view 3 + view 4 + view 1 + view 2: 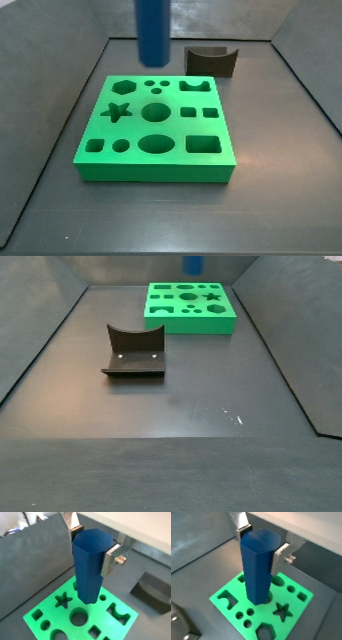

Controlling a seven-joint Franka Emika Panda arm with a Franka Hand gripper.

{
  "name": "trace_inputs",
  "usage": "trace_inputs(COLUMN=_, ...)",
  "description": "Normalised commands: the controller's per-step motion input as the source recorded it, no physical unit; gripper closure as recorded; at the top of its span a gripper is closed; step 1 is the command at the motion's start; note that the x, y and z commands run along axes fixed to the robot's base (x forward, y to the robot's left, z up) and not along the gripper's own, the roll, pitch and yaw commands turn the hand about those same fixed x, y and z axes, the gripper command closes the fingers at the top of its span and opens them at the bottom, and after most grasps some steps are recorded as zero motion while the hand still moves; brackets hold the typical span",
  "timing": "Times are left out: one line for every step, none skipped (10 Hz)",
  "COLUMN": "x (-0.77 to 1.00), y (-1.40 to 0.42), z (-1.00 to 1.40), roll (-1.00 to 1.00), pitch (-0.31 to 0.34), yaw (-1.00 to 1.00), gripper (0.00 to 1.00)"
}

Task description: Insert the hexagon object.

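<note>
My gripper (93,543) clamps the top of the hexagon object (90,567), a blue bar hanging upright between my fingers (283,551). Directly below me lies the green board (234,594); the bar's lower end hangs above it.

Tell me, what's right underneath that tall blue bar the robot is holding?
Under the hexagon object, clamped in the gripper, lies the green board with its shaped holes. In both wrist views the bar's lower end covers part of the board, but the holes around it can be seen.
</note>
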Motion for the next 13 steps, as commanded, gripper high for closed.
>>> trace_inputs(x=-0.2, y=0.0, z=-0.44, roll=-0.06, pitch=-0.111, yaw=-0.93, gripper=1.0)
trace_inputs(x=-0.28, y=0.02, z=-0.43, roll=0.0, pitch=-0.044, yaw=-0.95, gripper=1.0)
trace_inputs(x=-0.39, y=0.13, z=-0.46, roll=0.0, pitch=-0.011, yaw=-0.82, gripper=1.0)
trace_inputs(x=-0.39, y=0.61, z=-0.29, roll=-0.02, pitch=-0.036, yaw=-0.28, gripper=1.0)
trace_inputs(x=-0.36, y=0.7, z=-0.26, roll=-0.04, pitch=-0.036, yaw=-0.18, gripper=1.0)
trace_inputs(x=-0.15, y=0.31, z=-0.26, roll=-0.13, pitch=-0.049, yaw=-0.51, gripper=1.0)
trace_inputs(x=-0.25, y=0.14, z=-0.17, roll=-0.13, pitch=-0.067, yaw=-0.63, gripper=1.0)
trace_inputs(x=-0.23, y=0.06, z=-0.17, roll=-0.2, pitch=-0.106, yaw=-0.64, gripper=1.0)
trace_inputs(x=-0.25, y=0.23, z=-0.2, roll=-0.23, pitch=-0.123, yaw=-0.47, gripper=1.0)
trace_inputs(x=-0.35, y=0.25, z=-0.24, roll=-0.23, pitch=-0.18, yaw=-0.2, gripper=1.0)
trace_inputs(x=-0.17, y=0.17, z=-0.26, roll=-0.22, pitch=-0.141, yaw=-0.21, gripper=1.0)
trace_inputs(x=0.0, y=0.06, z=-0.27, roll=-0.24, pitch=-0.137, yaw=-0.19, gripper=1.0)
trace_inputs(x=0.0, y=0.0, z=-0.27, roll=-0.29, pitch=-0.144, yaw=-0.18, gripper=1.0)
